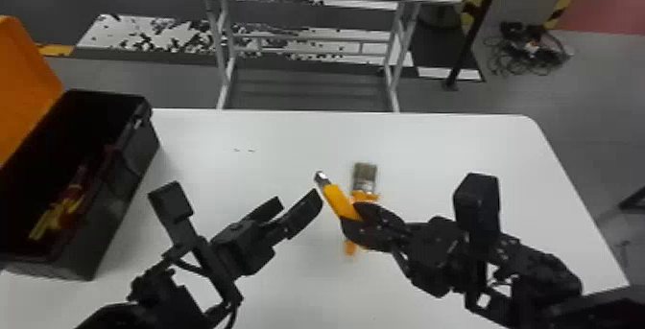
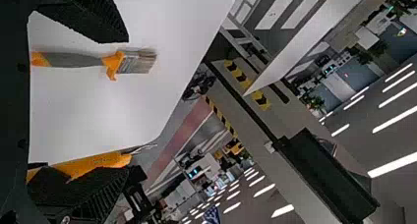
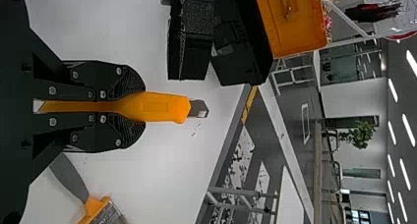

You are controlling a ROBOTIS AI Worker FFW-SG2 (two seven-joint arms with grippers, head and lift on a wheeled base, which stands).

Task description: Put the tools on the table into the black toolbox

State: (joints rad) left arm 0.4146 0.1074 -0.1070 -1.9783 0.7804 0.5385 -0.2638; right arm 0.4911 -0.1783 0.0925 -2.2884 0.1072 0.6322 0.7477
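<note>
Probably the weak moment ahead is a pass from one arm to the other. The right gripper (image 3: 142,106) is closed on an orange knife (image 3: 164,107), likely a utility knife, its metal tip sticking out towards the left side. The left gripper (image 1: 296,199) stands with its fingers spread and nothing between them, near that tip but seemingly off to one side. Closing from there could catch only the end, or a fingertip could nudge the knife and twist it in the right gripper's hold. Should the right one let go before the left has a firm bite, the knife would drop, perhaps onto the brush (image 1: 364,179).

That brush lies flat on the table (image 1: 216,160), its handle partly hidden under the right gripper in the head view. I can't tell how much room is left, so dipping lower might knock it askew.

Further on, the black toolbox (image 1: 111,208) sits at the robot's left, its orange lid (image 1: 24,78) up and some red and yellow tools (image 1: 62,208) inside. A carry that's too low could clip the wall, and a release too near the rim could leave the knife hanging across it
</note>
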